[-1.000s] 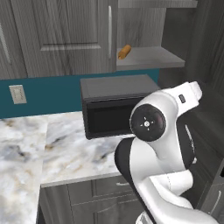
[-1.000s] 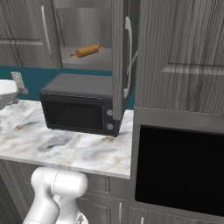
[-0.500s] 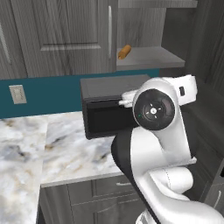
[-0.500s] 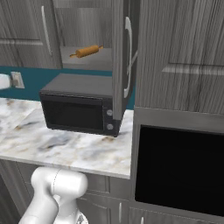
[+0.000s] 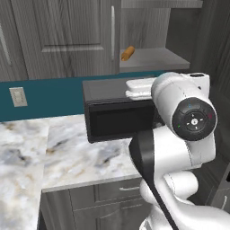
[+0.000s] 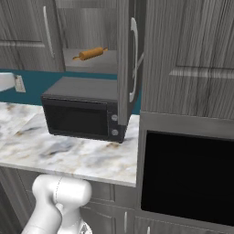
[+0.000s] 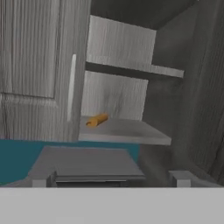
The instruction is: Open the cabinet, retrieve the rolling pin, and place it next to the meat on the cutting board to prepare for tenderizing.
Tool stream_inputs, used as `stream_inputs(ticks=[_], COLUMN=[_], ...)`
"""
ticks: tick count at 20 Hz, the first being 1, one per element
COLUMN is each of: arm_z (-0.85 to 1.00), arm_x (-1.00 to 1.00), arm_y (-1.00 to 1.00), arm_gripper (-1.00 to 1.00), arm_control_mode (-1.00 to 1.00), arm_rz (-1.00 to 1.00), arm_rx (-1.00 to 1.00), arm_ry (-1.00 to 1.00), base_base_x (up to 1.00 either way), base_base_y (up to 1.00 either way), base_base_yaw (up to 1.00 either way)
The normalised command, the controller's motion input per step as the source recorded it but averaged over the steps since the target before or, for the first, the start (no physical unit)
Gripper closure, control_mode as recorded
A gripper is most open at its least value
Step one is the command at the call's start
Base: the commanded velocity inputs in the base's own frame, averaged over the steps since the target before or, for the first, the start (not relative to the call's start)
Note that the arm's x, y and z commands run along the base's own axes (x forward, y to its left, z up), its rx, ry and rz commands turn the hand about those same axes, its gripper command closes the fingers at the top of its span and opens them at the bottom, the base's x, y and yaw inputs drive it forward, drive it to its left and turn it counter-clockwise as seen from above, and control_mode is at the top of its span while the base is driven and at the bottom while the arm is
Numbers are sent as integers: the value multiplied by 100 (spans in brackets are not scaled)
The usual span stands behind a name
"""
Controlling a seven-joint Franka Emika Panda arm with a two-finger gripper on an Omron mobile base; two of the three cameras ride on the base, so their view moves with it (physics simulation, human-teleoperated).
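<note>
The dark grey cabinet (image 5: 67, 40) has its right door (image 6: 124, 55) swung open, seen edge-on in the right base view; the left door (image 7: 35, 65) is closed. The orange-tan rolling pin (image 5: 127, 53) (image 6: 91, 53) lies on the grey lower shelf (image 7: 127, 131) inside, near its left side (image 7: 96, 120). My gripper (image 7: 113, 179) is open, with nothing between its fingertips (image 7: 45, 179). It sits below and well in front of the shelf, looking up into the open cabinet over the microwave. My white hand (image 5: 140, 88) is level with the microwave's top.
A black microwave (image 5: 117, 114) (image 6: 82, 114) stands on the marble counter (image 5: 67, 157) right under the open cabinet. The open door's silver handle (image 6: 133, 59) juts to the right. A black oven (image 6: 187, 176) sits in tall cabinetry to the right. A wall socket (image 5: 18, 96) is on the teal backsplash.
My arm's upper joint has swung up and to the right in the left base view, and the hand has risen slightly. The rolling pin and the cabinet doors have not moved.
</note>
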Motion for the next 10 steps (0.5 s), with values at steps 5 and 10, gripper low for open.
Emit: stream_inputs(ticks=[5,10], arm_z=[25,29], arm_x=[0,0], arm_y=[23,22], arm_gripper=[-100,-100], arm_control_mode=[-100,-100], arm_rz=[2,0], arm_rx=[0,0], arm_ry=[-27,-24], base_base_x=[0,0], base_base_y=[0,0], base_base_yaw=[0,0])
